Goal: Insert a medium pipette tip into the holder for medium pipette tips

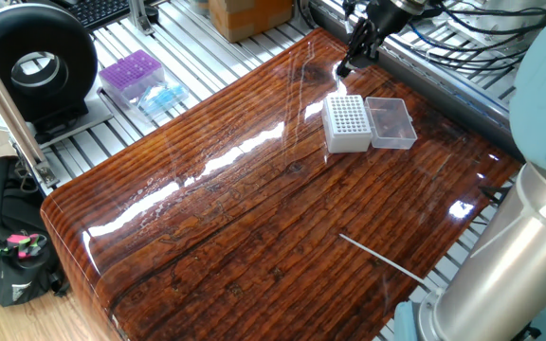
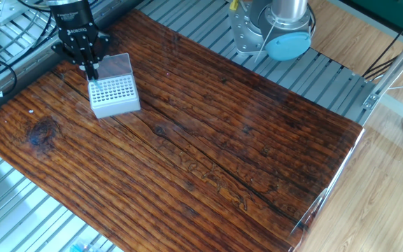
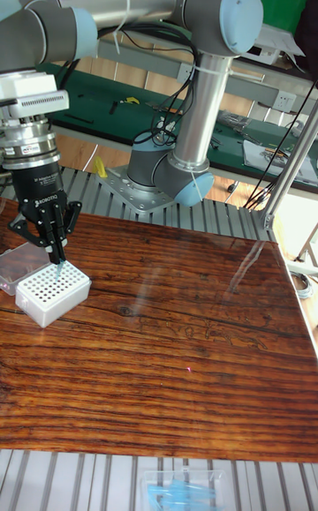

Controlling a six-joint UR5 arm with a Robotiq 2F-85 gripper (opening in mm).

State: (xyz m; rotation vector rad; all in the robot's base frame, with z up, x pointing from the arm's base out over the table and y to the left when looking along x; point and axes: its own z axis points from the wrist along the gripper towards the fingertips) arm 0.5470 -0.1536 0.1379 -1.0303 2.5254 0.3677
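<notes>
The holder is a small white box with a grid of holes on top and a clear lid lying open beside it, at the far side of the wooden table. My gripper hangs tilted over the holder's back edge, shut on the medium pipette tip. The bluish tip points down at the grid. From the other side, the tip reaches the top of the holder below the gripper. Whether it sits inside a hole cannot be told.
A purple tip box and a light-blue pack lie on the slatted bench left of the table. A black round device stands to the left of them. A thin white cable tie on the arm sticks out over the front right edge. The arm's base stands beyond the table.
</notes>
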